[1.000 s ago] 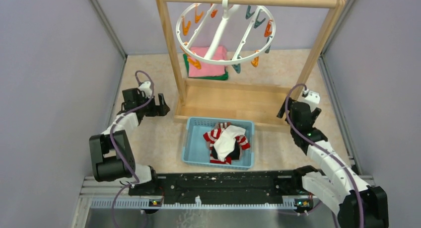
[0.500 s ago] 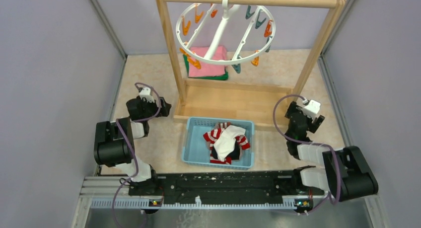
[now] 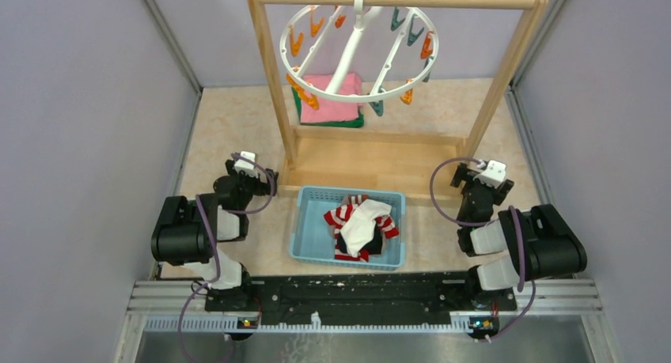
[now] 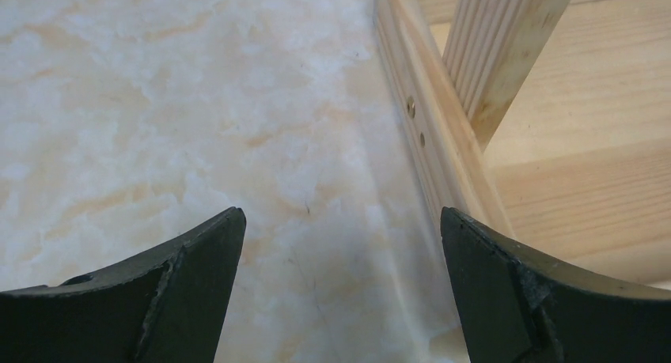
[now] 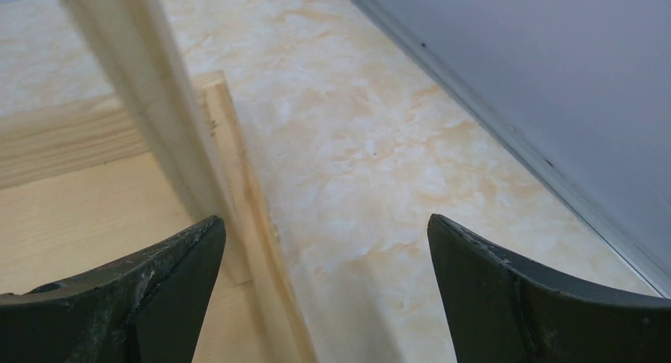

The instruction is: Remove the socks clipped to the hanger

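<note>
The white round hanger (image 3: 360, 56) with orange and teal clips hangs from the wooden rack's top bar; no sock hangs on it. The socks (image 3: 362, 225), red-and-white striped, white and black, lie piled in the blue basket (image 3: 310, 230). My left gripper (image 3: 257, 177) is open and empty, low over the table left of the rack base; its fingers (image 4: 182, 276) frame bare tabletop. My right gripper (image 3: 475, 181) is open and empty beside the rack's right post, its fingers (image 5: 506, 284) over the table.
The wooden rack frame (image 3: 380, 161) stands mid-table; its base rail (image 4: 439, 153) and post (image 5: 158, 110) lie close to both grippers. A folded pink-and-green cloth (image 3: 328, 102) lies behind it. Grey walls close in left and right (image 5: 554, 78).
Both grippers have turned, while barely moving from their places. The socks, basket and hanger have not moved.
</note>
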You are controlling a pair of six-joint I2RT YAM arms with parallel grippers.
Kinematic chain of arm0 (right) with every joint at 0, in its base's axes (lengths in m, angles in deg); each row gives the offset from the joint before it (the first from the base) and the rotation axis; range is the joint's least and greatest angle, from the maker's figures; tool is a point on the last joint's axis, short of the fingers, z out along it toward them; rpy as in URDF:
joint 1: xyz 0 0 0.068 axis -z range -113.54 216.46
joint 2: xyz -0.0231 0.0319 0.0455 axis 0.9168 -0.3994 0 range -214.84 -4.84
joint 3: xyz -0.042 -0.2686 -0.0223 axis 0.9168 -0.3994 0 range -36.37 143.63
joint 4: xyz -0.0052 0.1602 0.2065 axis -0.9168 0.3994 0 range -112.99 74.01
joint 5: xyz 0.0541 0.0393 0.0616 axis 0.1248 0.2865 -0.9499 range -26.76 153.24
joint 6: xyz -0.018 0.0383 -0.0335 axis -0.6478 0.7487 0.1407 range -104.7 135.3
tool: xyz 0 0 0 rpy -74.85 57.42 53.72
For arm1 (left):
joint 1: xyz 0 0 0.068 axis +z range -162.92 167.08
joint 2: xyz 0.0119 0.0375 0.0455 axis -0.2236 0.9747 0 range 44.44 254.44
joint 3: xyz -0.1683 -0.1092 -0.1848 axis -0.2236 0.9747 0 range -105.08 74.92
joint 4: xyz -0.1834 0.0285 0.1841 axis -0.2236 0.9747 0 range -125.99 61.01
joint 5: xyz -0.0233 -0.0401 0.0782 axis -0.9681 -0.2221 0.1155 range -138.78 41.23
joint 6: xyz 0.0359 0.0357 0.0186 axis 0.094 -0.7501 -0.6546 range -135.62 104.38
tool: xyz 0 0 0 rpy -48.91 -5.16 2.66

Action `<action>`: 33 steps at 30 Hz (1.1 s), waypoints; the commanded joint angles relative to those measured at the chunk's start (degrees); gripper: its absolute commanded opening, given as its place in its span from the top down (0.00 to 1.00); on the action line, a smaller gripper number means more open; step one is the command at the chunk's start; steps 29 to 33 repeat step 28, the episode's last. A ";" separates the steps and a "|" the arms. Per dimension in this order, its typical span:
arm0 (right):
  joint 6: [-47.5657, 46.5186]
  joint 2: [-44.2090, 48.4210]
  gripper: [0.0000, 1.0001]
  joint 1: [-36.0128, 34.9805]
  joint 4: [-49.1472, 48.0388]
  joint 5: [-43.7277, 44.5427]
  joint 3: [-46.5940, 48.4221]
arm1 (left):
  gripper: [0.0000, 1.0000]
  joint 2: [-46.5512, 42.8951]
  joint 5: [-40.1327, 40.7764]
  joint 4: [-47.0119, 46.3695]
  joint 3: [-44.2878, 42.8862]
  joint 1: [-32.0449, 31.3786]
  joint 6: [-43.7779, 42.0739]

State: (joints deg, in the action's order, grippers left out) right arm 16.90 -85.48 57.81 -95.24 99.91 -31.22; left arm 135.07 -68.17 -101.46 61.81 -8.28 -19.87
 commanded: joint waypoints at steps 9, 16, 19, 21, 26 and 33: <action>1.60 -2.99 0.01 4.40 0.85 -14.78 4.78 | 0.01 -0.62 0.58 -3.01 -2.10 -1.57 -0.54; 1.61 -2.89 0.01 4.38 0.80 -14.78 4.70 | 0.01 -0.59 0.59 -3.01 -2.08 -1.57 -0.65; 1.63 -2.86 0.01 4.34 0.84 -14.85 4.70 | 0.01 -0.54 0.67 -2.91 -2.18 -1.66 -0.68; 1.62 -2.91 0.01 4.35 0.79 -14.81 4.70 | 0.01 -0.39 0.77 -2.74 -2.38 -1.65 -0.74; 1.63 -2.86 0.01 4.36 0.79 -14.80 4.67 | 0.01 -0.14 3.62 -0.92 -3.31 -3.11 -1.45; 1.63 -2.88 0.01 4.34 0.79 -14.82 4.70 | 0.01 -0.63 3.69 -1.61 -2.66 -3.15 -1.38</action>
